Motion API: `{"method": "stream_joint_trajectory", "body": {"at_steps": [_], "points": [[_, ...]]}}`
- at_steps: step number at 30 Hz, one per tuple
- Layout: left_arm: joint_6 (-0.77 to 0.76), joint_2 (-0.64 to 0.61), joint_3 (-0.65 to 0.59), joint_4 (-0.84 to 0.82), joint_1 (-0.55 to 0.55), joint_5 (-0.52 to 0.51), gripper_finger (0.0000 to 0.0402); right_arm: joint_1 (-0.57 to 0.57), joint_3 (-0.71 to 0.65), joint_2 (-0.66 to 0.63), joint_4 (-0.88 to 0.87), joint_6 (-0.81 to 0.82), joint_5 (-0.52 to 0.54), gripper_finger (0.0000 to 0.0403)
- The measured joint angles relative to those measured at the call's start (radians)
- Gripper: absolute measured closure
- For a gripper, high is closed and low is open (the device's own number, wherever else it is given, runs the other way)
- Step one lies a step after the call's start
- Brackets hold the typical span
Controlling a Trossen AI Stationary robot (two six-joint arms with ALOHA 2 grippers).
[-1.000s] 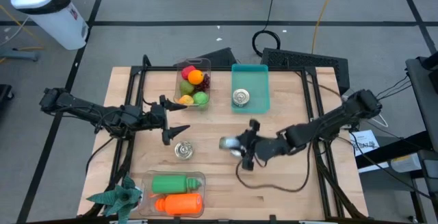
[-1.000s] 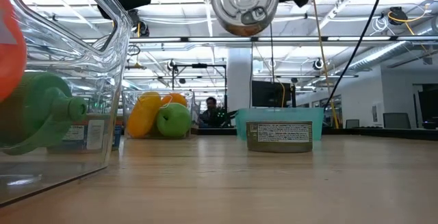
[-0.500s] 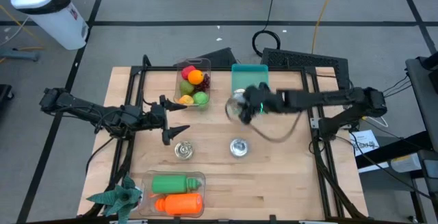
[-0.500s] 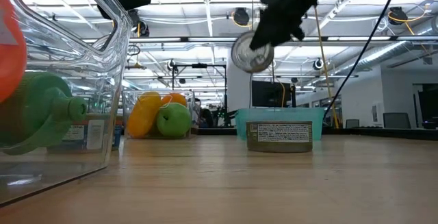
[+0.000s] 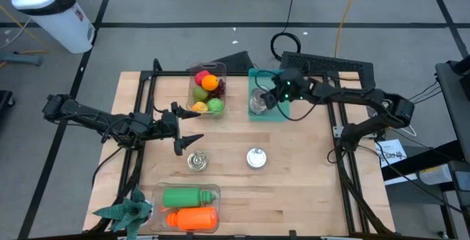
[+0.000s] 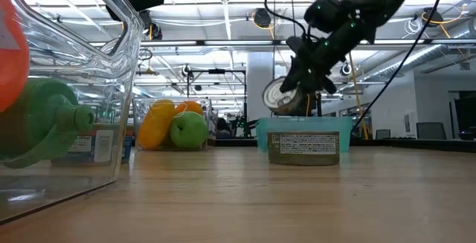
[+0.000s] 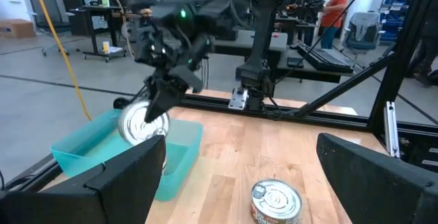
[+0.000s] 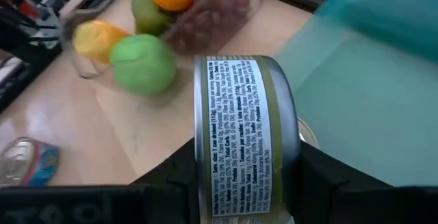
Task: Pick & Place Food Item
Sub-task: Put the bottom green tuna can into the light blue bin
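Right gripper [image 5: 268,100] sits upper middle of the overhead frame, fingers clamped on a tin can [image 5: 257,104] that's tipped on its side and hanging just over the left part of the teal bin [image 5: 279,77]. From table level you can see that held can [image 6: 281,96] is up in the air above the bin's rim [image 6: 303,126], not touching it. Wrist cam shows the can's label [image 8: 243,138] squeezed between the two dark fingers [image 8: 171,176], with the bin floor behind it.

Two more cans lie on the wood: one at center [image 5: 255,158], one a bit left of it [image 5: 196,161]. Clear fruit tub [image 5: 206,92] with an orange, apple and such is right beside the bin, on its left. Another clear tub with green and orange bottles [image 5: 189,209] is at lower left.

Left gripper [image 5: 192,128] just hovers at middle left, fingers spread wide, holding nothing.
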Motion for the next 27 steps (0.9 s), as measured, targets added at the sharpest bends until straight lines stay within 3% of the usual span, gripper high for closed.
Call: {"method": "stream_joint_trajectory", "body": {"at_steps": [9,16,27], "points": [[0.000,0.000,0.000,0.000,0.000,0.000,0.0011,0.035,-0.162,0.001,0.228,0.041,-0.002,0.0260],[0.000,0.000,0.000,0.000,0.000,0.000,0.0011,0.061,-0.175,0.047,0.271,0.022,0.076,0.0262],[0.000,0.000,0.000,0.000,0.000,0.000,0.0011,0.064,-0.174,0.121,0.369,-0.007,0.048,0.0251]]}}
